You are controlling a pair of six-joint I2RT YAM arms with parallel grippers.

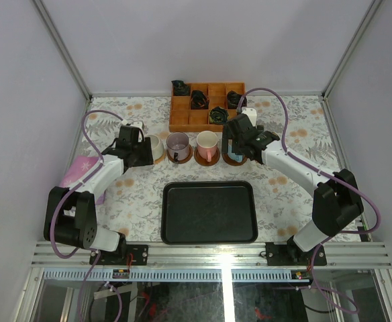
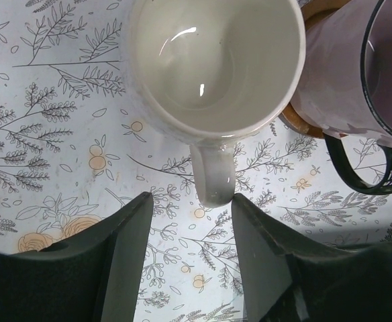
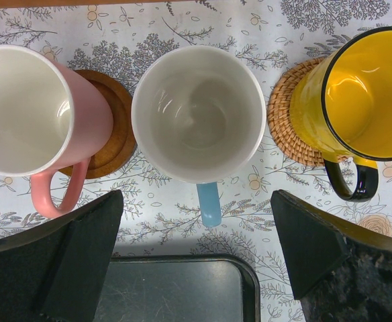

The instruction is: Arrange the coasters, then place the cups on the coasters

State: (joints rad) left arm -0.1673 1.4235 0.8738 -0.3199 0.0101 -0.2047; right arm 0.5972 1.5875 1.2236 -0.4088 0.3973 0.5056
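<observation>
Left gripper (image 2: 192, 199) sits released, 2 fingers either side of the handle of the cream-white cup (image 2: 216, 60), a gap on the left side only; right gripper (image 3: 196, 194) is spread wide and grasps nothing, the handle of the light blue cup (image 3: 199, 114) between its fingers, untouched; out across the flowered desk (image 1: 283, 194), the black tray (image 1: 209, 211) lies near the arm bases; the orange box (image 1: 182, 122) sits at the far edge, dark objects (image 1: 198, 99) in some cells; between box and tray, 5 cups stand upright in 1 row; the mauve cup (image 2: 337, 87) stands on a brown coaster (image 2: 297, 124); the pink cup (image 3: 21, 107) is on another brown one (image 3: 119, 134); the yellow cup (image 3: 364, 94) is on the paler woven coaster (image 3: 286, 121); under the cream-white and light blue cups the wrist views show no coaster, though the top view shows a brown edge beside each.
</observation>
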